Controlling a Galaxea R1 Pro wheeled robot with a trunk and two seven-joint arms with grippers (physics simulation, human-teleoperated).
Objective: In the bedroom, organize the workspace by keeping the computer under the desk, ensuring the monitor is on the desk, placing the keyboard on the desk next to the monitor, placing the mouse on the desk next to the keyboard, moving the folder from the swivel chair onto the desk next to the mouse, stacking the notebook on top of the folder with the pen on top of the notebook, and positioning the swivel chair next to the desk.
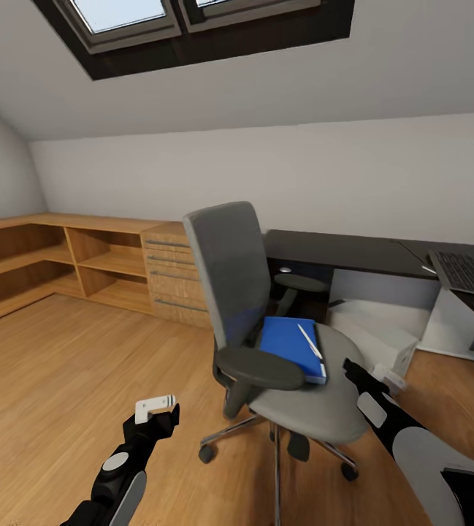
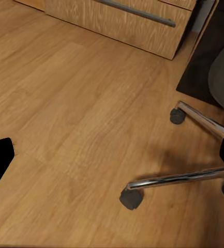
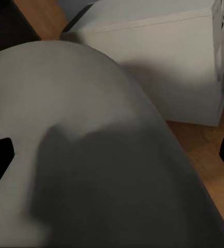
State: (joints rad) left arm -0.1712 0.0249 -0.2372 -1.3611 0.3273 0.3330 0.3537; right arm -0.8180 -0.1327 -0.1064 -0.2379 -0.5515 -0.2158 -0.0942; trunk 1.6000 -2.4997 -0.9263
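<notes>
blue folder (image 1: pixel 290 344) flat on swivel chair (image 1: pixel 266 343) seat | white pen (image 1: pixel 310 341) on top

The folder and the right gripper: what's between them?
In the head view, just bare grey seat of the chair separates the folder from the right gripper.

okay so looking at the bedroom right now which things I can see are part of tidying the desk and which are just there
Part of the job:
swivel chair
folder on its seat
pen on top of the folder
desk
keyboard on the desk
computer, beside the chair

Just there:
wooden shelving
drawer chest
skylight
</notes>
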